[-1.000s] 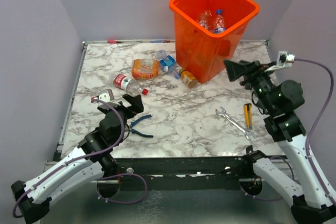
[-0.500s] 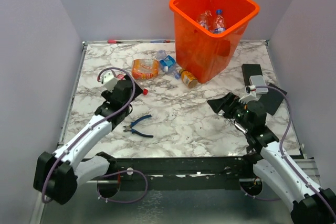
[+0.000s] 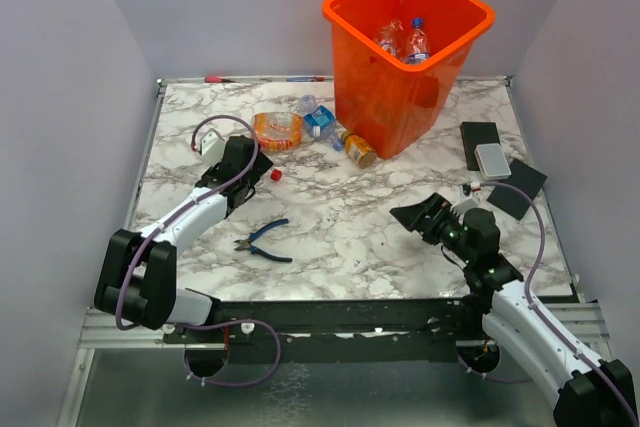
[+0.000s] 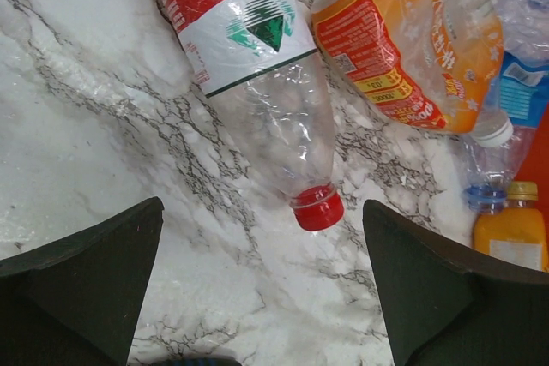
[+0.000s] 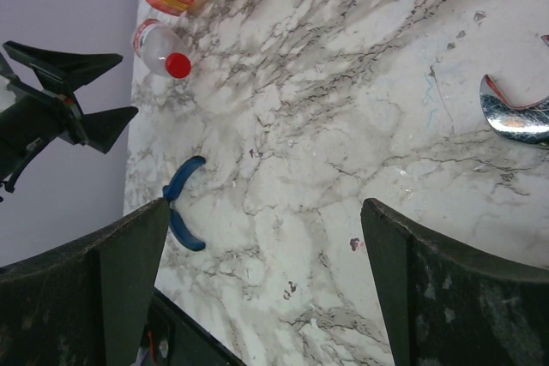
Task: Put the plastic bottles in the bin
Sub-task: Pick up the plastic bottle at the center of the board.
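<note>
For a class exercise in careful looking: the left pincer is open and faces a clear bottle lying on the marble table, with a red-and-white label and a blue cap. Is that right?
Not quite. The cap is red, not blue; the left wrist view shows it. The rest holds: the left pincer is open and faces the clear bottle lying on the marble table.

**Marble table, bottles beside the bin**

We see the marble table (image 3: 340, 207) carrying the orange bin (image 3: 385, 107) at its far side. Left of it lie a red-capped bottle (image 4: 257, 66), an orange-labelled bottle (image 3: 277, 130), a blue-labelled bottle (image 3: 318, 119) and an orange-filled bottle (image 3: 358, 149). Blue-handled pliers (image 3: 265, 240) lie toward the near edge, and a wrench (image 5: 515, 113) lies further right.
</note>
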You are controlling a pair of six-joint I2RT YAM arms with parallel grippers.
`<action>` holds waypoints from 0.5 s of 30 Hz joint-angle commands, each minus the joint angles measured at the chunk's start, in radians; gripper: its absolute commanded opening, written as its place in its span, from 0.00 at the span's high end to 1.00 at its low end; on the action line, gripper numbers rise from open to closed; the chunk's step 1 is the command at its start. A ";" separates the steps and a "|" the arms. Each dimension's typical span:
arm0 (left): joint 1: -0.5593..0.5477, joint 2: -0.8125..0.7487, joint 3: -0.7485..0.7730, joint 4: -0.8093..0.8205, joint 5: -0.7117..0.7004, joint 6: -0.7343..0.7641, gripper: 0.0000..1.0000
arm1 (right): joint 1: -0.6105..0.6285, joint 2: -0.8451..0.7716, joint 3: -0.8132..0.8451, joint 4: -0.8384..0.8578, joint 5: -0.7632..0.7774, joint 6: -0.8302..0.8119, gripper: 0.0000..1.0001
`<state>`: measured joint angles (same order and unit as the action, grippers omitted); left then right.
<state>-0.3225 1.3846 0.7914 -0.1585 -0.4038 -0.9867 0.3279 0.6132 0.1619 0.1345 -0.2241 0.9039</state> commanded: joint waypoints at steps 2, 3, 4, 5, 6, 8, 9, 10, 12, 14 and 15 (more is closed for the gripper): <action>0.004 -0.050 -0.019 0.109 0.020 0.059 0.01 | 0.002 -0.029 0.007 -0.007 -0.030 -0.042 0.03; 0.006 -0.037 -0.032 0.118 0.020 0.056 0.01 | 0.002 -0.013 0.014 -0.021 -0.029 -0.071 0.03; 0.004 -0.021 -0.045 0.123 0.025 0.040 0.01 | 0.002 0.006 0.023 -0.039 -0.031 -0.095 0.03; 0.004 -0.001 -0.057 0.126 0.032 0.020 0.01 | 0.001 0.029 0.037 -0.062 -0.038 -0.118 0.03; 0.005 0.019 -0.070 0.138 0.044 0.006 0.01 | 0.002 0.049 0.056 -0.091 -0.044 -0.135 0.03; 0.005 0.057 -0.079 0.155 0.048 -0.009 0.01 | 0.002 0.078 0.071 -0.103 -0.058 -0.159 0.03; 0.004 0.071 -0.080 0.180 0.041 -0.013 0.01 | 0.002 0.082 0.069 -0.096 -0.056 -0.161 0.03; 0.005 0.083 -0.079 0.192 0.032 -0.016 0.01 | 0.001 0.080 0.064 -0.085 -0.049 -0.149 0.03; 0.006 0.106 -0.067 0.201 0.017 -0.022 0.01 | 0.002 0.060 0.034 -0.039 -0.044 -0.105 0.03; 0.007 0.128 -0.046 0.203 0.010 -0.029 0.01 | 0.002 0.037 -0.013 0.029 -0.054 -0.050 0.04; 0.008 0.135 -0.039 0.204 0.008 -0.034 0.01 | 0.002 0.030 -0.032 0.062 -0.061 -0.031 0.04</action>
<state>-0.3222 1.4952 0.7242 -0.0067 -0.3820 -0.9920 0.3279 0.6777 0.1886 0.0914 -0.2539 0.8101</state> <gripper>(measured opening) 0.991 0.966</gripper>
